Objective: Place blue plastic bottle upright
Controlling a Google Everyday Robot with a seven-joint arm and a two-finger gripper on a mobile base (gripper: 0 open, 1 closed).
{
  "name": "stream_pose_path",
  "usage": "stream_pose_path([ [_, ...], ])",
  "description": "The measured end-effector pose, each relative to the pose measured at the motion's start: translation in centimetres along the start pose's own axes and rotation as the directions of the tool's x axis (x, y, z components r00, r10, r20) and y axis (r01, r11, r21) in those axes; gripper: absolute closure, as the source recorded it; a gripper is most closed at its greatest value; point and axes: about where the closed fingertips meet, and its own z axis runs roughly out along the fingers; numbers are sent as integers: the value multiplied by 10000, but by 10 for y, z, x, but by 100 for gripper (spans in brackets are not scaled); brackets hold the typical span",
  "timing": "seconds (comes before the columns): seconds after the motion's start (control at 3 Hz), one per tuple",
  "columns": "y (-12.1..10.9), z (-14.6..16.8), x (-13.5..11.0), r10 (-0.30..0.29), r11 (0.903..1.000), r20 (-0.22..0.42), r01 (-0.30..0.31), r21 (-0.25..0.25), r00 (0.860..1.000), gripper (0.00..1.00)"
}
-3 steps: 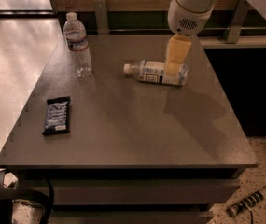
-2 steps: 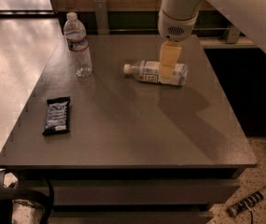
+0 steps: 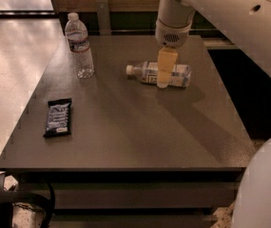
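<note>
The blue plastic bottle (image 3: 146,73) lies on its side at the back middle of the dark table (image 3: 125,137). Its white cap points left, and its pale label is partly hidden. My gripper (image 3: 163,78) hangs straight down from the white arm. Its yellowish tip is over the middle of the bottle, at or touching it. It is not holding the bottle.
A ribbed clear water bottle (image 3: 79,45) stands upright at the back left of the table. A dark wrapped snack bar (image 3: 58,117) lies near the left edge. A wooden wall runs behind the table. A white part of my arm fills the lower right corner.
My gripper has moved left and down, from over the bottle's right end to its middle. The bottle still lies on its side.
</note>
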Motion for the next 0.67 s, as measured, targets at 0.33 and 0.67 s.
stream_pose_path([
  [0.33, -4, 17, -4, 85, 9992, 193, -77, -403, 9998, 0],
  [0.67, -4, 35, -8, 260, 9953, 627, -200, -947, 9977, 0],
])
